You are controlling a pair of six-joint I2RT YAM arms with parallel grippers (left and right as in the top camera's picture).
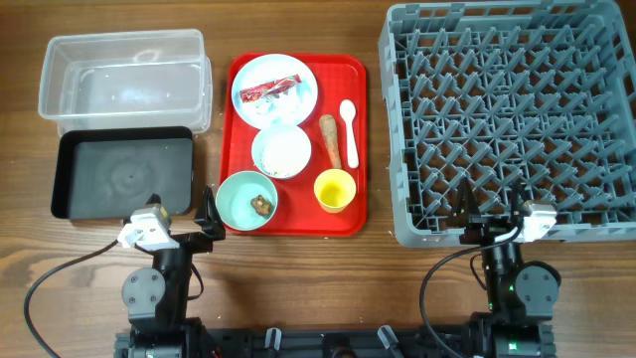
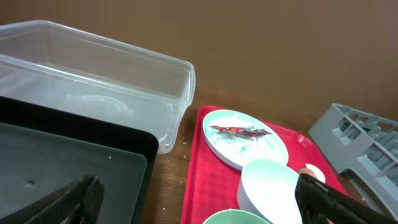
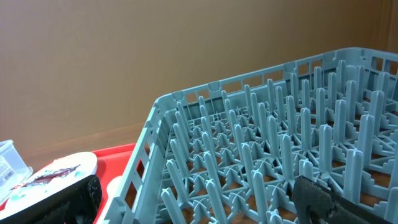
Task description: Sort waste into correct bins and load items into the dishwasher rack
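Observation:
On the red serving tray point(image 1: 238, 139) a pale blue plate point(image 1: 303, 99) holds a red-and-white wrapper point(image 1: 268, 91) and a crumpled white tissue point(image 1: 266, 111). Below it a white bowl point(image 1: 282, 151) holds rice. A light-teal bowl point(image 1: 238, 204) holds a brown food lump point(image 1: 262, 204). A yellow cup point(image 1: 334, 190), a carrot-like root point(image 1: 330, 140) and a white spoon point(image 1: 349, 127) lie to the right. The grey rack point(image 1: 512, 119) stands at right. The clear tub point(image 1: 124, 75) and black tray point(image 1: 124, 171) are at left. My left gripper point(image 1: 179, 217) and right gripper point(image 1: 494, 204) are open and empty near the front edge.
The left wrist view shows the clear tub point(image 2: 93, 87), black tray point(image 2: 68, 168), plate point(image 2: 245, 140) and white bowl point(image 2: 270, 183). The right wrist view shows the rack point(image 3: 273, 155) close in front and the red tray's corner point(image 3: 115, 165).

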